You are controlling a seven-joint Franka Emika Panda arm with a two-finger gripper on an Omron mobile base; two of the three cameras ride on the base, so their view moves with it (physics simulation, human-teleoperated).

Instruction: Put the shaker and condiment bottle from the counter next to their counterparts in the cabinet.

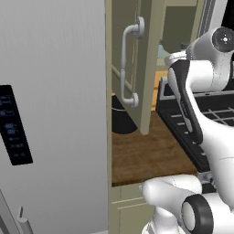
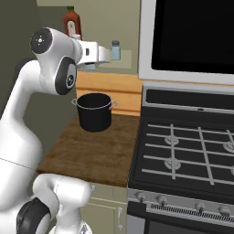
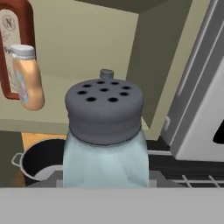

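Up at the open cabinet [image 2: 91,27] shelf, open wall lay ahead and the edge crowded right, while the gripper [image 3: 105,181] clasped the shaker [image 3: 105,135], pale blue glass under a holed grey cap, close before it.

The shaker [image 3: 105,140], a see-through pale blue jar with a grey holed cap, stands upright, close before the hand camera at the open cabinet [image 1: 148,68]. Behind it in the cabinet stands a second shaker [image 2: 116,50]. The tan condiment bottle [image 3: 27,78] with a whitish cap stands upright on the cabinet shelf, just in front of a taller red bottle [image 2: 72,21]. The wooden counter [image 2: 96,151] lies below.
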